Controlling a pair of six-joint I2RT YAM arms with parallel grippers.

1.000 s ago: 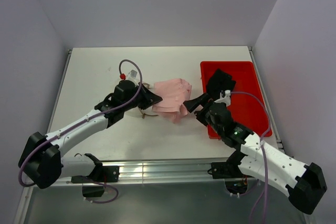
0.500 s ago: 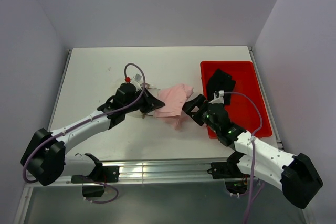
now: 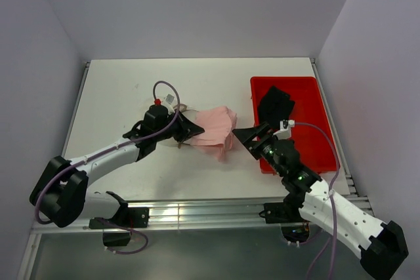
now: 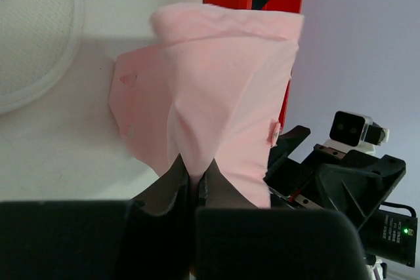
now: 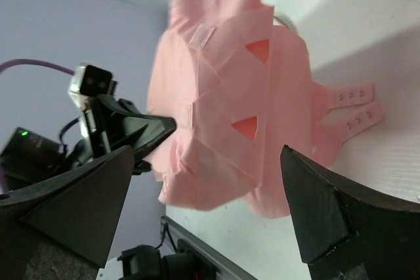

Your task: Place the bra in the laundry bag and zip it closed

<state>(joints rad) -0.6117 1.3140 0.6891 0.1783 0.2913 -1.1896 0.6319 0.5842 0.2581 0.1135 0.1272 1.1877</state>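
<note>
Pink bra [image 3: 213, 129] was pinched by one thin fold in the left jaws, right jaws spread, so it could slip free.

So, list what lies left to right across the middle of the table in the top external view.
Left fingers → pale pink soft fabric bra that they pinch → right fingers, open → black fabric garment lying in the red plastic bin.

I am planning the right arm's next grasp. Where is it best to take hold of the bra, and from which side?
Probably the free right edge of the bra, approached from the right. The left gripper pinches the opposite edge, and the right gripper, open, faces that loose side.
</note>
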